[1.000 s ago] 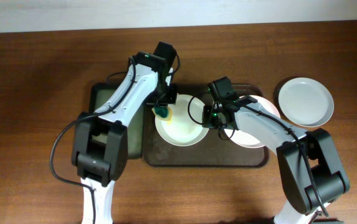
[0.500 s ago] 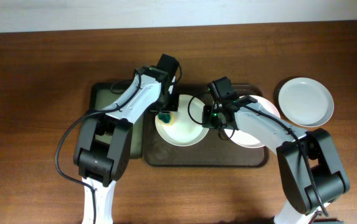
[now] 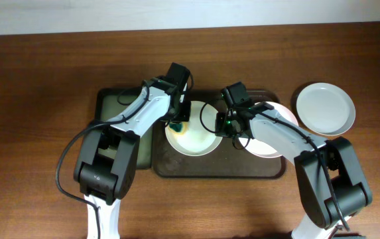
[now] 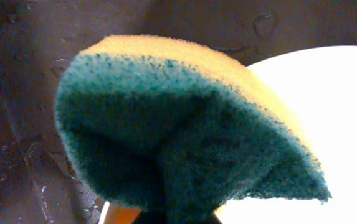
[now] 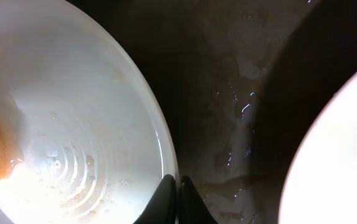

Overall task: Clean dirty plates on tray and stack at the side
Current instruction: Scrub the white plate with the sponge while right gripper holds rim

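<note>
Plate being washed: a round shallow white plate (image 3: 193, 138) lies in the left half of the large dark brown rectangular tray (image 3: 176, 170). It is wet, with a faint yellowish film in its middle, so I'd say it isn't clean yet.
Sponge: a yellow-and-green scouring sponge (image 4: 184, 124), folded green side out, hangs at that plate's upper-left rim, placed to scrub. I can't tell whether it is touching.
Left gripper (image 3: 175, 121): clamped on the sponge's fold, so the pad bulges out past the jaws.
Right gripper (image 5: 177, 198): jaws pressed together at the plate's right rim, apparently pinching it so the plate won't slide under the scrubbing.
Second plate: another white plate (image 3: 264, 152) waits on the tray's right half, mostly under the right arm.
Third plate: a white plate (image 3: 325, 108) sits on the wooden table (image 3: 44, 79), right of the tray — likely the start of the stack.
Green tray: a narrower dark green tray (image 3: 109, 105) lies just beside the brown one's left edge.
</note>
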Tool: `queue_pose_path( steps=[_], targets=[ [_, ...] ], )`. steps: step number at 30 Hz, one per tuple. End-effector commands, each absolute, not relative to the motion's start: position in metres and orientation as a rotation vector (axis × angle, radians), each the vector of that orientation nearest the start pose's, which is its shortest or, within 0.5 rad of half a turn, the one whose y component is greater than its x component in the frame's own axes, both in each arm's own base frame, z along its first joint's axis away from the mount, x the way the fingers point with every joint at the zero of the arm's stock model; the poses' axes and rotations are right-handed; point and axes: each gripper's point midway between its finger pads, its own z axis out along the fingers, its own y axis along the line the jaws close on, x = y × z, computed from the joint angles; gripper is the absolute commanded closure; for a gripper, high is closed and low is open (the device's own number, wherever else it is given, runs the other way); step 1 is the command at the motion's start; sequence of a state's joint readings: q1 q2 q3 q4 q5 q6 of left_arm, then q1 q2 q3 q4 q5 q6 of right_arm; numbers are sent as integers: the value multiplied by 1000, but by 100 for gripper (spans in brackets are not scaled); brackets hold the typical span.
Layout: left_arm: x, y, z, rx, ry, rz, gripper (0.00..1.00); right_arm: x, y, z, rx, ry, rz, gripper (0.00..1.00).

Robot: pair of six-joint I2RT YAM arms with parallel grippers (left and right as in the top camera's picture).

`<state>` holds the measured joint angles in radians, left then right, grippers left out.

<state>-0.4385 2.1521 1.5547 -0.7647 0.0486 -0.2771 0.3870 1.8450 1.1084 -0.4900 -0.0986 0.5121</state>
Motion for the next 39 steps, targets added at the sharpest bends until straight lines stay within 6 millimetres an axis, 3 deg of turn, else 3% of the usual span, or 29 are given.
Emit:
queue_pose_path(
  steps=[1, 13, 19, 22, 27, 32, 36, 39],
  targets=[
    [377, -194, -41, 257, 3071, -126, 100, 355, 166, 12, 139, 2871, 335, 96],
    [378, -183, -44, 253, 3064, -41, 100, 354, 165, 11, 140, 2876, 332, 96],
    [356, -181, -57, 284, 3115, -16, 100, 354, 165, 11, 141, 2875, 333, 96],
    [345, -190, -59, 310, 3141, -67, 100, 354, 168, 12, 138, 2879, 351, 96],
    [339, -217, -53, 314, 3165, -324, 100, 354, 170, 12, 134, 2878, 370, 96],
    [365, -250, -18, 290, 3084, -656, 100, 354, 170, 12, 134, 2878, 370, 96],
    [395, -277, 33, 298, 2939, -984, 100, 353, 170, 12, 134, 2879, 369, 96],
    [411, -278, 58, 310, 2882, -1024, 100, 353, 170, 12, 134, 2879, 369, 96]
  ],
)
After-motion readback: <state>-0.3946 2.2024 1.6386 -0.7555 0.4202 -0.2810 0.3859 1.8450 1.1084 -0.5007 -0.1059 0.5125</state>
